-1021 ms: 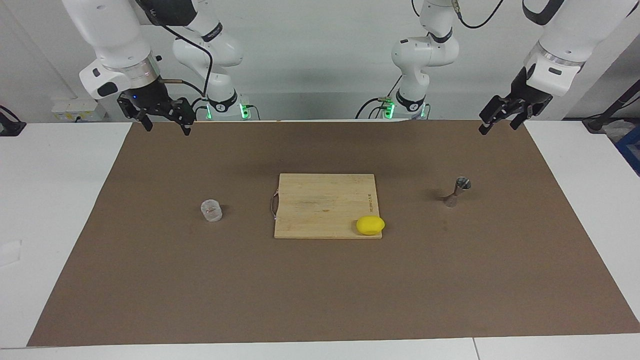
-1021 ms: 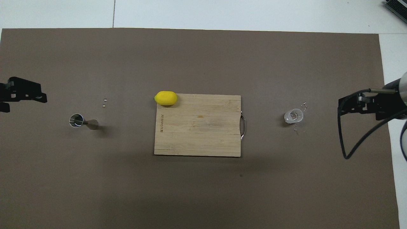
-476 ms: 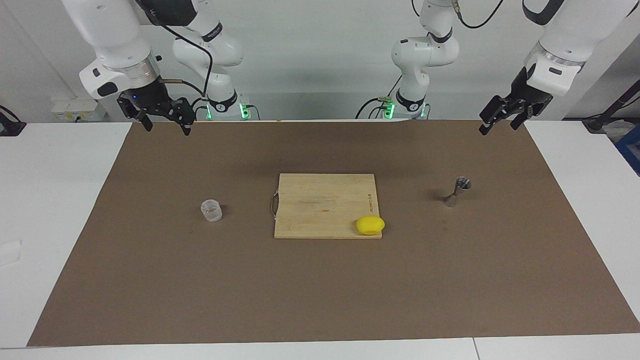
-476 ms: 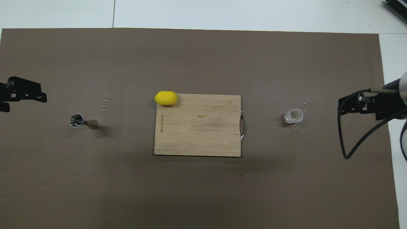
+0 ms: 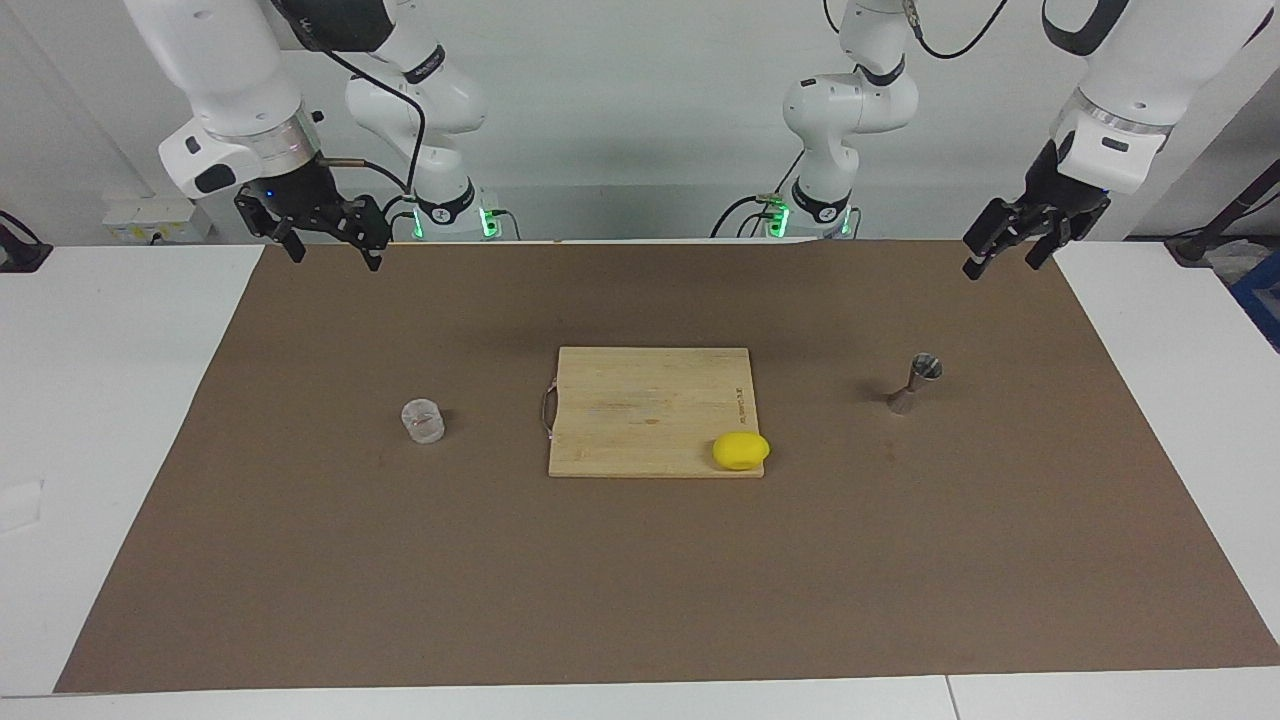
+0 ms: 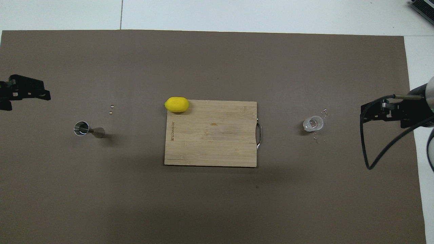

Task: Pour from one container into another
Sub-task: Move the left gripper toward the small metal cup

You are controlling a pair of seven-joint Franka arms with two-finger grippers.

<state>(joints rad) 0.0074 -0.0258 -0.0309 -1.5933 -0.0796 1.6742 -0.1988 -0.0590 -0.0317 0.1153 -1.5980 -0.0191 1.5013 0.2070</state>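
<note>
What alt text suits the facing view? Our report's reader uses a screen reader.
Two open grippers, right and left, hang above a brown mat holding a glass tumbler, a cutting board with a lemon, and a metal jigger.

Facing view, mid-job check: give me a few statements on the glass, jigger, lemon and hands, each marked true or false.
1. The glass tumbler stands on the mat toward the right arm's end of the table. True.
2. The jigger lies tipped on its side. False: it stands upright, toward the left arm's end.
3. The lemon sits on the cutting board, at a corner. True.
4. The right hand grips the tumbler. False: it hangs open in the air, holding nothing.
5. The left hand is open and raised, clear of the jigger. True.
6. The tumbler rests on the cutting board. False: it stands apart from it, on the mat.
</note>
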